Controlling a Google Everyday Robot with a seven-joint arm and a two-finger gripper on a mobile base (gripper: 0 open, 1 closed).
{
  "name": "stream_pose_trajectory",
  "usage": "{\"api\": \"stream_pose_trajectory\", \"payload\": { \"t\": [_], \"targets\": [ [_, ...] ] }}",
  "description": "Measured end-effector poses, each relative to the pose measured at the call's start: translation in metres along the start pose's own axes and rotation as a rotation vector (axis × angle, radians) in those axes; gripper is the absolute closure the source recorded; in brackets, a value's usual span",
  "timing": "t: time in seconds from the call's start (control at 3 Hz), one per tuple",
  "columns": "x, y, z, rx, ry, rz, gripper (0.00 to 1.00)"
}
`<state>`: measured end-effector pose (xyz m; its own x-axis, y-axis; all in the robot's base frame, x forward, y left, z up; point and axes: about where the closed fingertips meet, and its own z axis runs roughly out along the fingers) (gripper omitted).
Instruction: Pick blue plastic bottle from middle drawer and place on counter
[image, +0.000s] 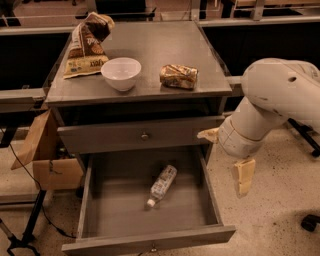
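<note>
The blue plastic bottle (161, 185), clear with a white cap, lies on its side on the floor of the open middle drawer (214, 199), cap toward the front. My gripper (240, 170) hangs at the end of the white arm (272, 100), just right of the drawer's right wall and above the floor. It is apart from the bottle and holds nothing. The counter (165, 45) is the grey top of the cabinet above.
On the counter stand a white bowl (121, 72), a brown-gold snack packet (178, 76) and a crumpled chip bag (85, 45). A shut drawer (142, 135) sits above the open one. A cardboard box (45, 160) stands left of the cabinet.
</note>
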<state>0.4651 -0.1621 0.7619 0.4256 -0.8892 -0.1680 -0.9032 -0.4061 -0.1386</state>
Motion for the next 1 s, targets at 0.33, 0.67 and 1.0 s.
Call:
{"api": "stream_pose_trajectory", "payload": {
  "t": [0.33, 0.67, 1.0],
  "targets": [
    [-0.001, -0.001, 0.004, -0.005, 0.001, -0.015, 0.00],
    [-0.005, -0.012, 0.031, -0.042, 0.005, -0.119, 0.00],
    [-0.020, -0.033, 0.095, -0.136, 0.006, -0.316, 0.00]
  ]
}}
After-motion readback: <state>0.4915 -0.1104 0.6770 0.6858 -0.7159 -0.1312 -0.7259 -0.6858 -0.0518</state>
